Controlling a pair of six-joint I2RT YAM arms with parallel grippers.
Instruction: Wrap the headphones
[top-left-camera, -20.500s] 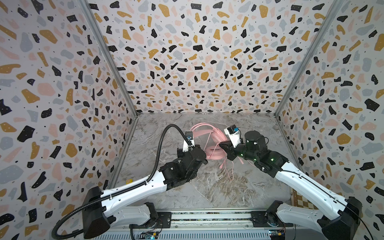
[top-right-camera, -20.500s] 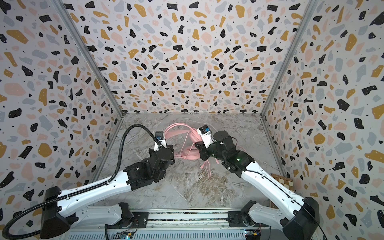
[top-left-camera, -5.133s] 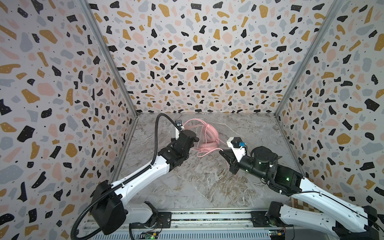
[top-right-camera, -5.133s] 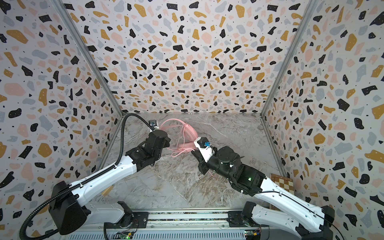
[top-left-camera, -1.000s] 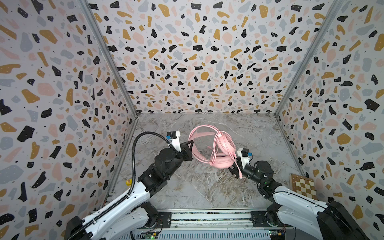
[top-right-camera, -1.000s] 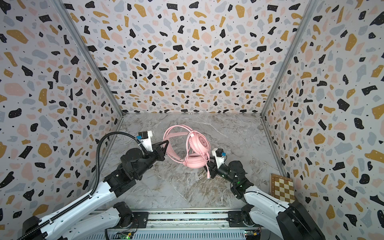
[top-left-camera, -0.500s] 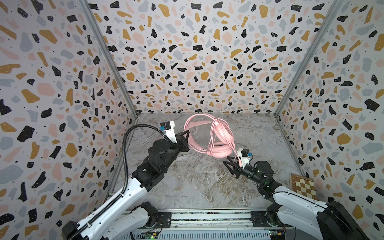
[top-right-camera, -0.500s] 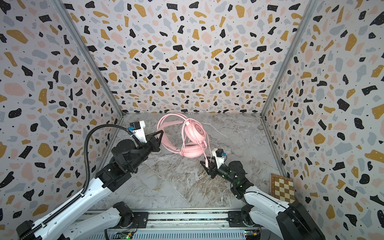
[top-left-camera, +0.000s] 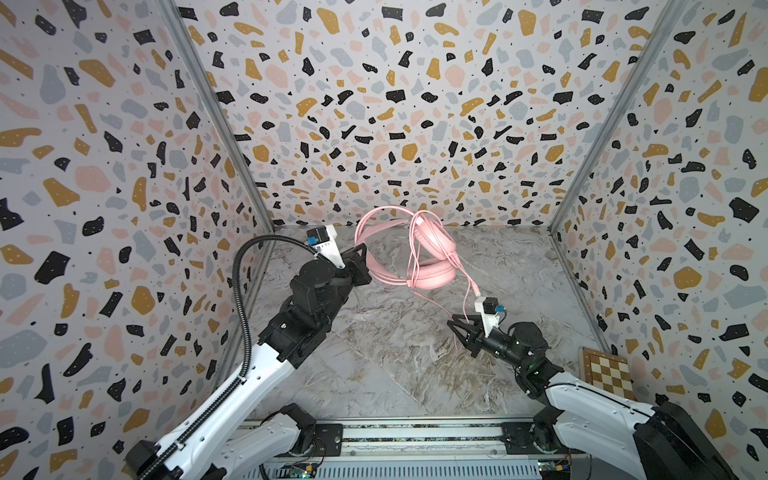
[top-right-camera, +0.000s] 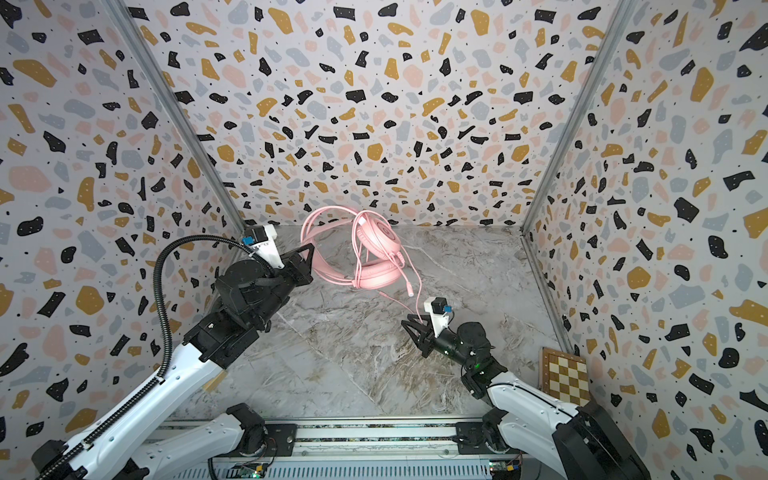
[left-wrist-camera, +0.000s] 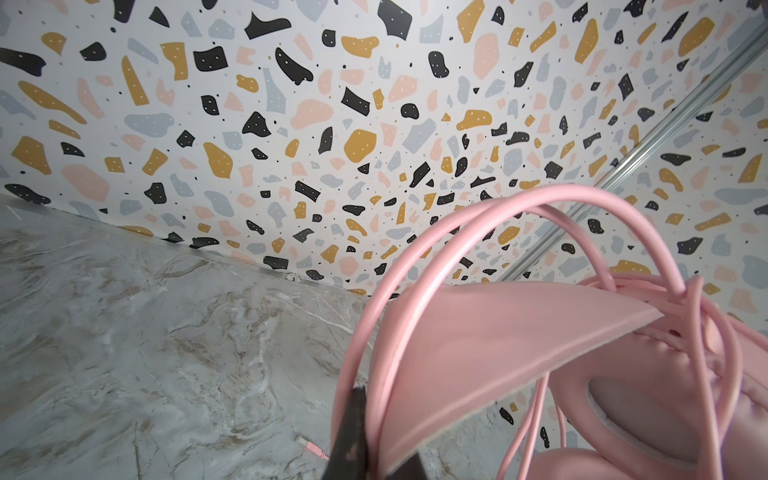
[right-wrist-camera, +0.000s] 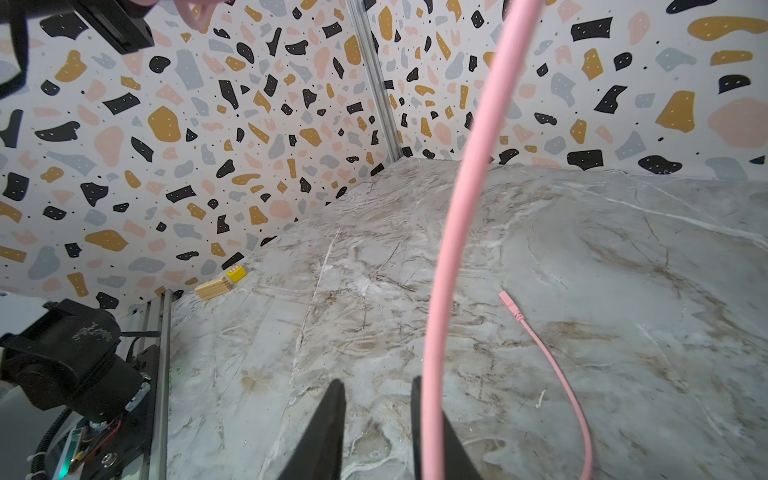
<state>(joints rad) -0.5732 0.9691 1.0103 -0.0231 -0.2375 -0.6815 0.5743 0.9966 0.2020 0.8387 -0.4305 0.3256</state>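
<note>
**A:** Where are the headphones?

**B:** The headphones (top-left-camera: 434, 241) hang in the air over the back of the worktop (top-left-camera: 395, 365), near the rear wall. The left gripper (top-left-camera: 360, 259) is clenched on the thin headband wires. In the left wrist view its fingers (left-wrist-camera: 351, 424) pinch them just beside the broad pink band (left-wrist-camera: 478, 332).

**A:** And the right gripper?

**B:** The right gripper (top-left-camera: 460, 334) is low, at the right. In the right wrist view its 2 fingers (right-wrist-camera: 324, 436) stand parted, with bare worktop in the gap. The cable (right-wrist-camera: 457, 208) lies against 1 finger, not between them.

**A:** Any brand or writing?

**B:** None that I can read.

**A:** What differs between the views?

**B:** The right wrist view shows the plug (right-wrist-camera: 508, 300) flat on the worktop. It also shows a wooden block (right-wrist-camera: 214, 286) touching a small yellow piece (right-wrist-camera: 236, 273) by the wall. Both top views show a chessboard (top-left-camera: 607, 372) at the right edge, and neither wrist view has it.
</note>
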